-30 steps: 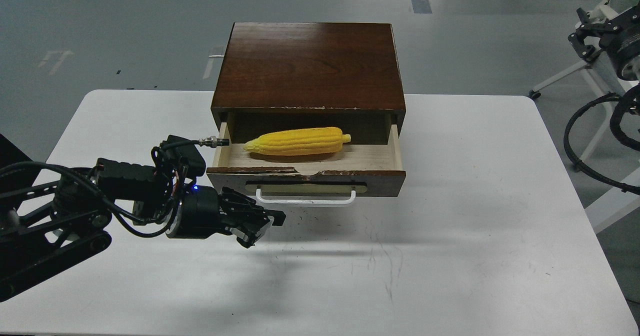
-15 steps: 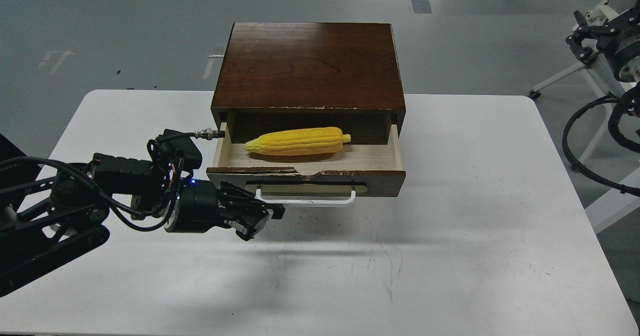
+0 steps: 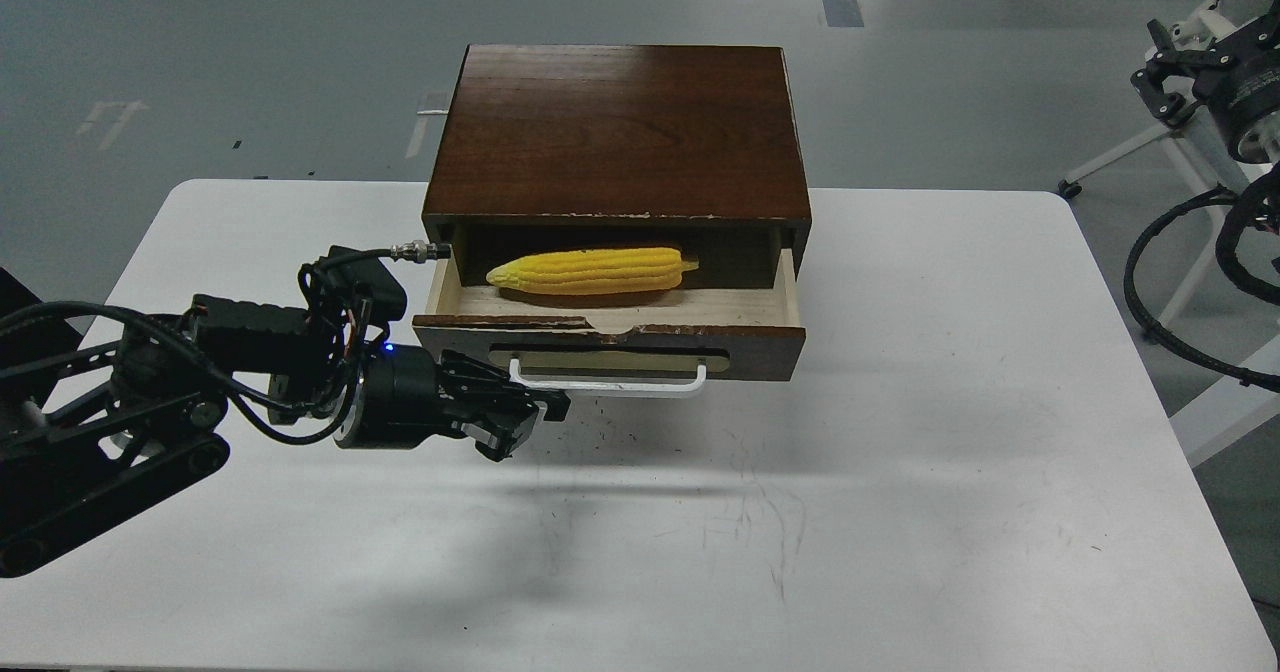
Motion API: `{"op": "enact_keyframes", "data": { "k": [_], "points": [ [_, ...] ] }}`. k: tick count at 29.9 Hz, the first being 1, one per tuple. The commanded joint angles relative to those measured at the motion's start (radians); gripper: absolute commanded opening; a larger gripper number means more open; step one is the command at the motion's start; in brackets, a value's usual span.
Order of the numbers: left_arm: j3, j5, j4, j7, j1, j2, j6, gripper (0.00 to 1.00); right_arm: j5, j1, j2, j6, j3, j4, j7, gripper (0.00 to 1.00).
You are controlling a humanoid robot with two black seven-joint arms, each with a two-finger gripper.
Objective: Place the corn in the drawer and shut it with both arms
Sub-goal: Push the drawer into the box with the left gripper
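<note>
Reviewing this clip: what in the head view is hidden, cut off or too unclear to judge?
- Left claw: dark and seen side-on at the handle; open or shut cannot be told.
- Right claw: small and dark at the right edge; fingers indistinct.
- Drawer interior: back part hidden under the cabinet top.
- Corn: underside hidden.

The corn point(image 3: 592, 270) lies lengthwise inside the partly open drawer point(image 3: 610, 344), which sits in a dark wooden cabinet point(image 3: 615, 132) on the white worktop point(image 3: 900, 452). The left pincer point(image 3: 525, 420) pushes on the left end of the white handle point(image 3: 608, 382), its jaws indistinct. The right pincer point(image 3: 1165, 87) hangs off the worktop.
</note>
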Motion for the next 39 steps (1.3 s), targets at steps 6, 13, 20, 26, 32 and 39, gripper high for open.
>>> {"op": "enact_keyframes", "data": {
  "k": [6,13,20,26,32,39],
  "points": [
    [0.0,-0.045,0.07,0.002,-0.032,-0.01,0.0,0.0,0.0,-0.002,0.002,-0.001,-0.001,0.0,-0.001,1.0],
    [0.002,-0.047,0.142,-0.002,-0.056,-0.036,0.0,0.0,0.0,0.002,0.002,-0.001,-0.001,0.001,0.001,1.0],
    [0.002,-0.055,0.2,-0.005,-0.058,-0.051,0.0,0.0,0.0,0.003,0.002,-0.001,-0.001,0.001,0.001,1.0],
    [0.003,-0.098,0.236,-0.004,-0.082,-0.07,0.0,0.0,0.0,0.005,0.002,-0.001,-0.001,0.0,0.001,1.0],
    [0.003,-0.099,0.248,-0.005,-0.089,-0.082,0.0,0.0,0.0,0.005,0.002,-0.001,-0.001,0.001,0.001,1.0],
    [0.005,-0.105,0.262,-0.002,-0.089,-0.087,0.0,0.0,0.0,0.003,0.002,-0.001,-0.001,0.0,0.001,1.0]
  ]
}}
